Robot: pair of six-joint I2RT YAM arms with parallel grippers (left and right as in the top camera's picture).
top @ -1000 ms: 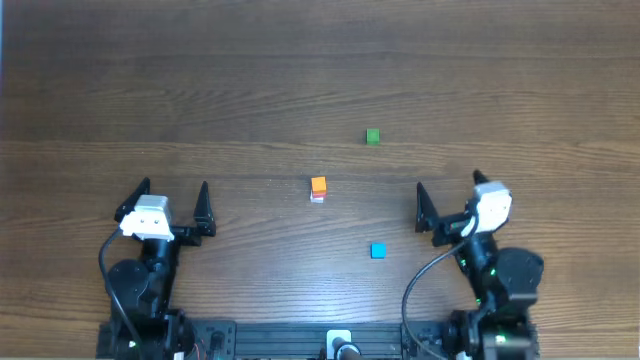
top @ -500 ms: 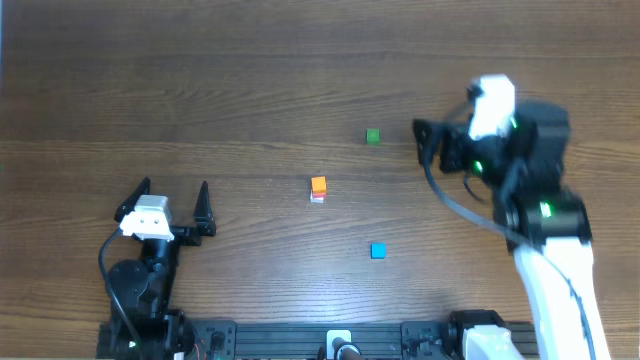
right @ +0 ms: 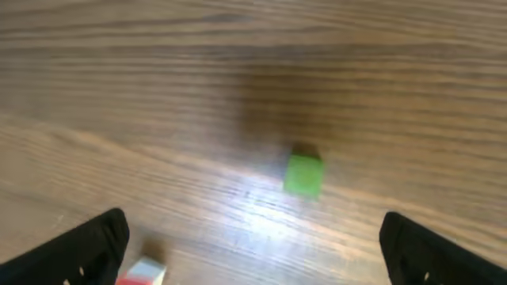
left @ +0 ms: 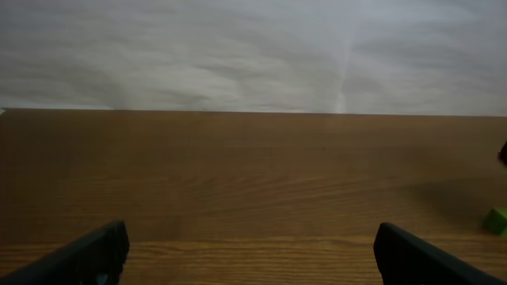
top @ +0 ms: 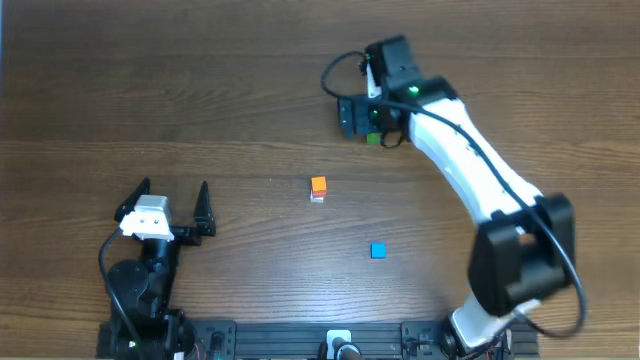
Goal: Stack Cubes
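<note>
A small green cube (top: 373, 139) lies far back on the wooden table, with my right gripper (top: 365, 122) hanging above it. In the right wrist view the green cube (right: 303, 175) sits ahead of the open right gripper (right: 253, 226), not between the fingers. An orange cube (top: 318, 184) rests on a red-and-white cube (top: 318, 197) at mid-table; that lower cube's corner (right: 142, 273) shows by the right gripper. A blue cube (top: 377, 250) lies nearer the front. My left gripper (top: 173, 186) stands open and empty at the front left, and the green cube (left: 497, 220) appears far off in its wrist view.
Bare wooden table (top: 200, 90) spreads on all sides of the cubes. A pale wall (left: 238, 47) rises behind the table's far edge. The right arm (top: 470, 170) stretches diagonally across the right half.
The right arm has swung up from its rest pose at the front right and across to the left, ending over the green cube. The left arm and all cubes have stayed put.
</note>
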